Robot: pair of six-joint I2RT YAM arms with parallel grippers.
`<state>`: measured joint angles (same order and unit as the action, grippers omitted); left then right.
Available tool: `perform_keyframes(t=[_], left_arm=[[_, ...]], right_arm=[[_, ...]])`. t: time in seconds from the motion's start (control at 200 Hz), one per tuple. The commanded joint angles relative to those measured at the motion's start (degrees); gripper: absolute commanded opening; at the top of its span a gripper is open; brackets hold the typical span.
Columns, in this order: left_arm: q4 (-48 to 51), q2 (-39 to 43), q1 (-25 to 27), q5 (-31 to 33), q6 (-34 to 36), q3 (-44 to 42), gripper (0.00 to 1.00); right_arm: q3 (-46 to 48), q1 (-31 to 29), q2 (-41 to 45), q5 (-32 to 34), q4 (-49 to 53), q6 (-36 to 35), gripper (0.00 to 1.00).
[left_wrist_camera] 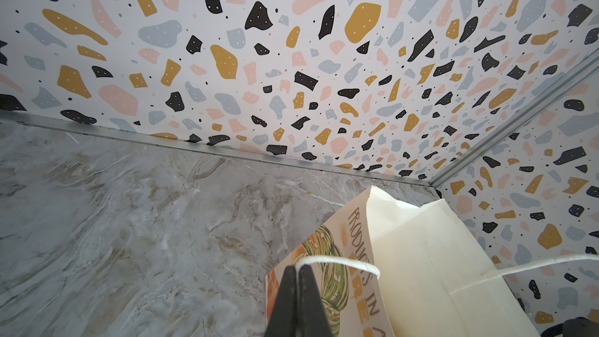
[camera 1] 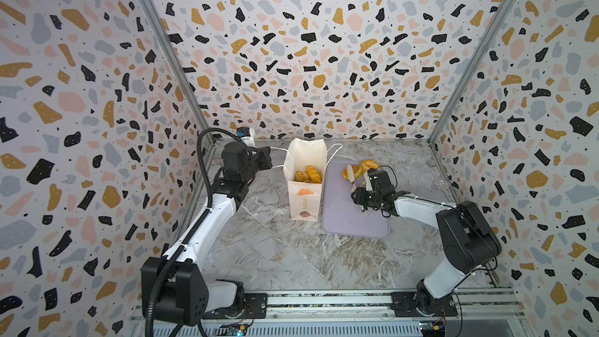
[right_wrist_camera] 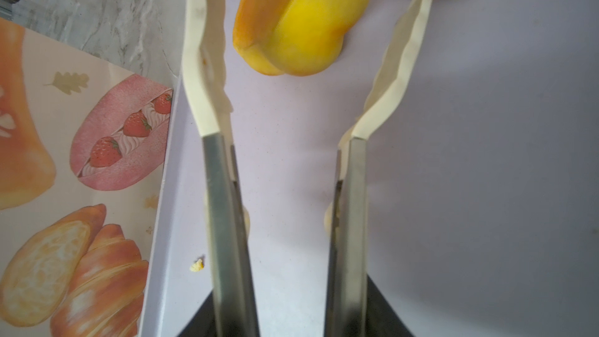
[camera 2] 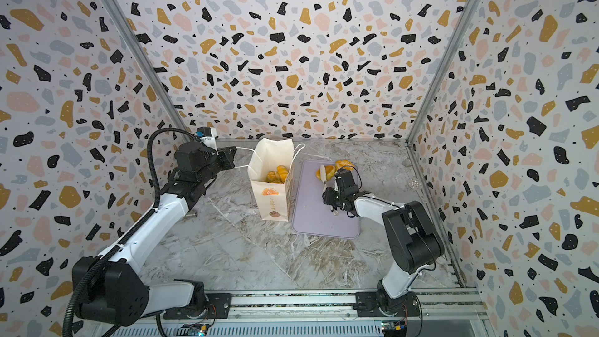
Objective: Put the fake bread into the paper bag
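Looking from the wrists, unlike above, shows left gripper [left_wrist_camera: 297, 269] pinching string handle [left_wrist_camera: 343, 261], right gripper [right_wrist_camera: 291, 314] clasping tongs [right_wrist_camera: 223, 209].

This is a robot lab cell: terrazzo-print panels [camera 1: 308, 43] in aluminium framing [camera 1: 174, 59] box in a marble-look tabletop [camera 1: 275, 254], with two arms [camera 1: 207, 222] bolted to a front rail [camera 1: 324, 301].

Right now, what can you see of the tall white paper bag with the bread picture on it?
The tall cream-white paper bag stands upright and open on the grey marble table, beside the flat lilac tray. Its front has an orange bread print and a small brown mark. Golden toy breads lie inside. The left gripper is shut on one white string handle; the other handle hangs loose on the tray's side.
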<state>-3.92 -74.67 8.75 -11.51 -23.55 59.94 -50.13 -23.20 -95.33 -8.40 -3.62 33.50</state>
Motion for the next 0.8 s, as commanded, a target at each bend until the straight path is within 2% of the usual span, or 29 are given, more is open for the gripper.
perform_keyframes(t=[0.0, 0.19, 0.596, 0.796], left_arm=[[-0.29, 0.95, 0.19, -0.32, 0.79, 1.12, 0.0], [-0.24, 0.9, 0.21, -0.35, 0.78, 1.14, 0.0], [-0.3, 0.78, 0.21, -0.25, 0.79, 1.09, 0.0], [-0.29, 0.79, 0.21, -0.31, 0.79, 1.12, 0.0]], right_arm=[[-1.79, 0.5, 0.3, -1.58, -2.52, 0.33, 0.45], [-0.51, 1.14, 0.24, -2.84, -3.75, 0.65, 0.41], [-0.58, 2.04, -1.82, -4.34, -3.39, 0.78, 0.44], [-0.78, 2.28, -2.93, -5.1, -3.28, 0.79, 0.42]])
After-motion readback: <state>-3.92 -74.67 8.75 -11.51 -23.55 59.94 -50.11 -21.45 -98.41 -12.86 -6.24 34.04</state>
